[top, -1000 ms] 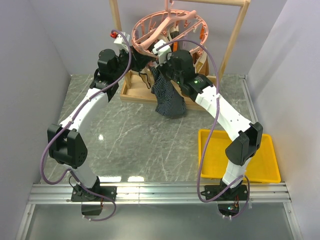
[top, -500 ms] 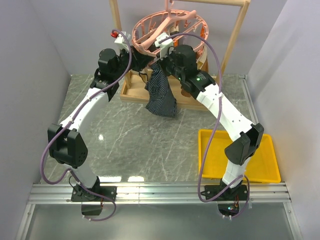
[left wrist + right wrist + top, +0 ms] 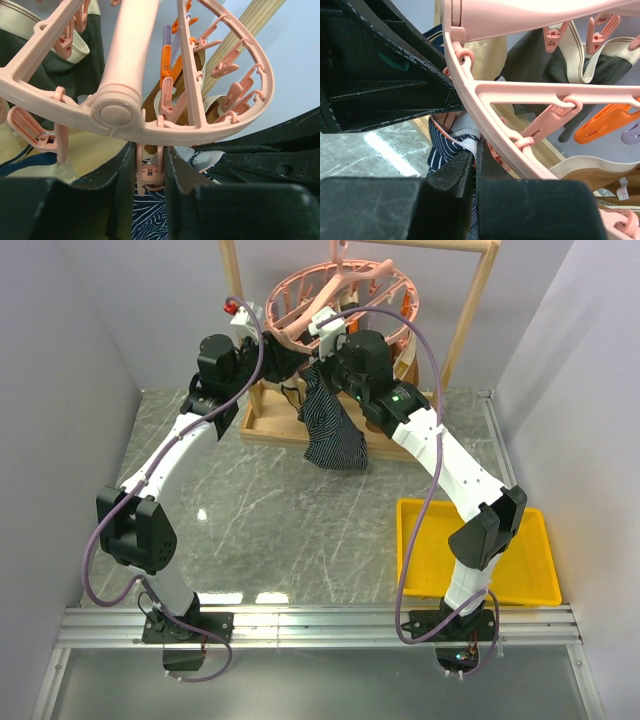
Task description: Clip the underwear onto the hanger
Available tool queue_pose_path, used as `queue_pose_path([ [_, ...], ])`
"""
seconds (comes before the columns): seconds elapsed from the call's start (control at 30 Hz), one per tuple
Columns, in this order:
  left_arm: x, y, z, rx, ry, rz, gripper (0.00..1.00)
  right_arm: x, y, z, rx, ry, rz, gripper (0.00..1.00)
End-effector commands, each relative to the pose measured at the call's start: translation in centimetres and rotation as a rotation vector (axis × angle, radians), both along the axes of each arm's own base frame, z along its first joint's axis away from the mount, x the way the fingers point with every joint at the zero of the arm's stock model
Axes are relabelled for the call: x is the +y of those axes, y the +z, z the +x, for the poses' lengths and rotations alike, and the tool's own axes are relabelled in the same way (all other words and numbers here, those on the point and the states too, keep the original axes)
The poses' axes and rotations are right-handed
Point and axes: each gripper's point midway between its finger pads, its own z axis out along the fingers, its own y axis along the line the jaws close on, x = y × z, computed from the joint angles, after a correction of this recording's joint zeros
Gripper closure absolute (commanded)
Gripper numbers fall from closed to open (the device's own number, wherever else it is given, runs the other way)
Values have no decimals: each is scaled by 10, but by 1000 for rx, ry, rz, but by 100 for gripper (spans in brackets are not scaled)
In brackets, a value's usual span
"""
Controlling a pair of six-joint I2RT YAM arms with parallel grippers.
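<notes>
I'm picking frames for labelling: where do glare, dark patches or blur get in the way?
Top external: sharp, evenly lit, with small glare spots on the table. Left wrist: the hanger is crisp; the left end effector, pinching a peg, is dark and soft. Right wrist: the right end effector is near-black, the underwear slightly blurred.

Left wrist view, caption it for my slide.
Left gripper grips a pink peg under the hanger, striped underwear just below.

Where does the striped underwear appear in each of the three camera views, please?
Top external: the underwear hangs centre, below the pink hanger.
Left wrist: bottom centre, beneath a peg.
Right wrist: lower left, pinched in the right tool.
Shared landmark: the pink hanger.
</notes>
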Motion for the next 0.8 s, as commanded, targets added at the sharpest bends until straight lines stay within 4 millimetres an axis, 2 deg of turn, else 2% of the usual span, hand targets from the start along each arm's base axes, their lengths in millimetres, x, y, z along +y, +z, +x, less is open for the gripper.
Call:
queue_pose_path([
  [0.0,-3,2,0,18,-14,2,70,0,32,2,-73,-1,53,100],
  [0.6,-3,11,-1,6,-24,-9,50,1,31,3,-75,1,50,100],
  [0.77,1,19,-3,-9,-19,-24,36,2,30,3,-74,6,48,100],
])
